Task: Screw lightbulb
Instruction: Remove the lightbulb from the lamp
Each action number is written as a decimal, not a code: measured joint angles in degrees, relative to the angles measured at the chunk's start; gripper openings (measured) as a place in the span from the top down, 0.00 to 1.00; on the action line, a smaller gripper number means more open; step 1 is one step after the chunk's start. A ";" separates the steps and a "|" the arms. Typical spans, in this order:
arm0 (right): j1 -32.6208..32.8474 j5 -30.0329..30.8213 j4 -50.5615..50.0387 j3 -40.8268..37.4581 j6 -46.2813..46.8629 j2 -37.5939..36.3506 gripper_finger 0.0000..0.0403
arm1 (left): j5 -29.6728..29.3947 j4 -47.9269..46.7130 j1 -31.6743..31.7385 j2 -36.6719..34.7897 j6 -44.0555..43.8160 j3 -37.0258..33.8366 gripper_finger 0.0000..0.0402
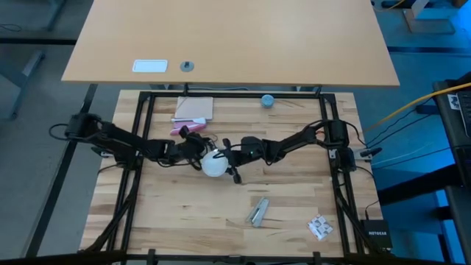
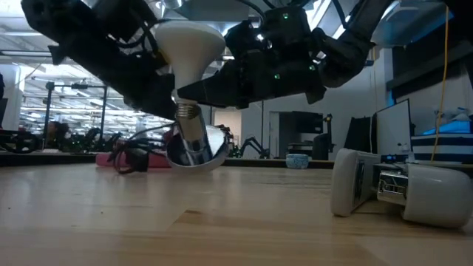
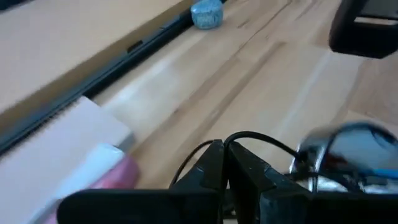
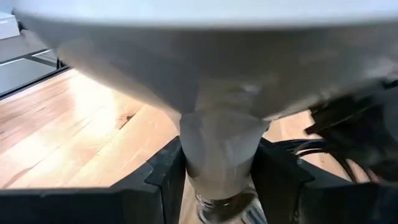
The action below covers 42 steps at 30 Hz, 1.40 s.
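The frosted-white lightbulb (image 2: 188, 41) stands globe up over the silvery socket (image 2: 196, 144), and its threaded base (image 2: 185, 111) is at the socket's mouth. From above, the lightbulb (image 1: 213, 163) shows at mid-table between both arms. My right gripper (image 4: 221, 168) comes from the table's right and is shut on the bulb. My left gripper (image 3: 222, 152) comes from the left, shut beside the socket (image 3: 348, 149), with the socket's thin black cord (image 3: 255, 135) at its fingertips. My right gripper pinches the bulb's narrow neck (image 4: 221, 140) between its two fingers (image 4: 163, 171), just under the globe. The fingers come nearly level from the table's right. The bulb stays upright, its base down at the socket. My left gripper pinches the black cord (image 3: 239, 135) at its fingertips (image 3: 214, 158). The cord loops out slack on both sides of them.
A small blue-grey cap (image 1: 267, 100) sits near the far edge, and a pale pad (image 1: 193, 109) with a pink item (image 1: 180, 130) lies at the far left. A metal piece (image 1: 257, 212) and a small packet (image 1: 319, 227) lie toward the near right. A black frame (image 1: 143, 125) borders the board.
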 joint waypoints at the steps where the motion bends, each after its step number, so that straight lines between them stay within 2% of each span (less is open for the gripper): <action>1: 0.00 0.34 0.08 0.00 -0.02 0.00 0.60 | -0.02 -1.00 -0.16 -1.08 1.18 0.00 0.98; 7: -0.07 3.03 0.28 -0.02 -0.94 0.00 0.60 | 0.50 -11.92 -0.53 -6.23 0.65 -0.02 0.95; 13: -0.13 3.18 3.95 -0.04 -2.67 0.00 0.60 | 3.02 -24.16 -0.56 -7.50 -9.66 -0.06 0.97; 17: -0.37 7.49 5.90 -0.04 -3.57 -0.02 0.60 | 5.81 -28.59 -0.60 -7.37 -14.81 -0.07 0.99; 23: -1.93 14.43 5.71 -0.06 -3.96 -0.11 0.60 | 6.82 -31.04 -0.59 -7.37 -18.30 -0.07 0.94; 31: -6.91 14.67 2.95 -0.13 -3.87 -2.04 0.60 | 10.00 -31.80 -0.62 -7.37 -18.09 -0.07 0.83; 37: -11.29 14.70 -4.90 -0.13 -5.51 -5.76 0.60 | 10.08 -31.56 -0.60 -7.37 -18.10 -0.07 0.73; 42: -13.60 14.67 -13.41 -0.13 -6.30 -5.81 0.60 | 10.08 -30.74 -0.60 -7.37 -20.26 -0.07 0.70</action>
